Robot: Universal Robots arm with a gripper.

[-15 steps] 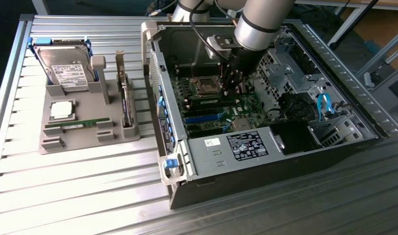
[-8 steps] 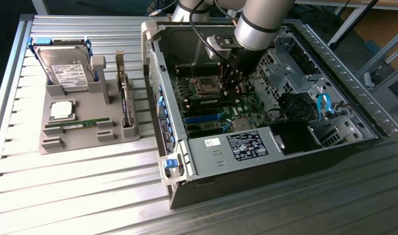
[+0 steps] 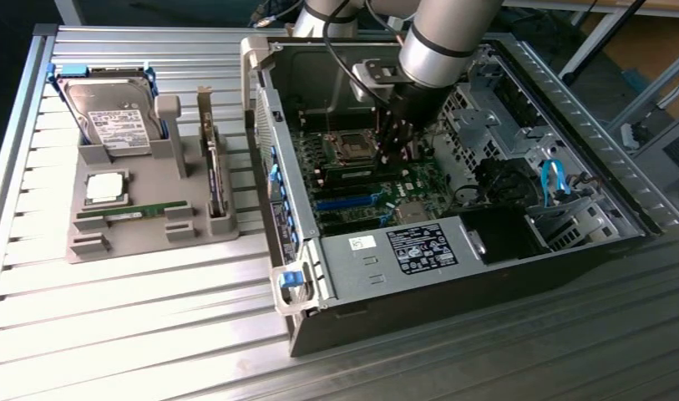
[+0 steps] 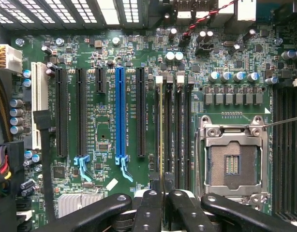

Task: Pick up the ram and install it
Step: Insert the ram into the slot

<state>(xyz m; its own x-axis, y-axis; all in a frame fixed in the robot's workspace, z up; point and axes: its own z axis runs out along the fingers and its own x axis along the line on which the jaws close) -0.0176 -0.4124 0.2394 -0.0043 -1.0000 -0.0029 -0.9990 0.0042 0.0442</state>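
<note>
One silver-grey robot arm (image 3: 445, 38) reaches from the top of the exterior view into an open black computer case (image 3: 451, 334). The case lies on its side on a ribbed aluminium bench (image 3: 149, 334). The arm's dark claw (image 3: 401, 146) hangs low over the green motherboard (image 3: 367, 188), just beside the square processor socket (image 3: 351, 150).

Towards the exterior view's left, apart from the case, sits a grey moulded tray (image 3: 149, 238). It carries:
- a metal hard drive (image 3: 116, 117) in a blue frame
- a square silver processor chip (image 3: 105, 188)
- a card with a metal bracket (image 3: 215, 175), standing on edge
- a green memory stick with a white label (image 3: 133, 213), lying flat in the lower part of the tray

In the wrist view, the claw (image 4: 161, 193) has its black fingers (image 4: 149, 210) drawn narrow, closed on the ram (image 4: 161, 130). The ram shows edge-on as a thin yellow-green line. It is lined up along the outermost of a bank of black memory slots (image 4: 180, 130), the slot farthest from the open metal processor socket (image 4: 233, 159). I cannot tell whether the ram is seated in that slot or only poised over it. Beyond a long black expansion slot (image 4: 140, 111) lies a bright blue expansion slot (image 4: 120, 111) with pale blue latches. A white expansion slot (image 4: 39, 101) sits near the board's far edge.
</note>
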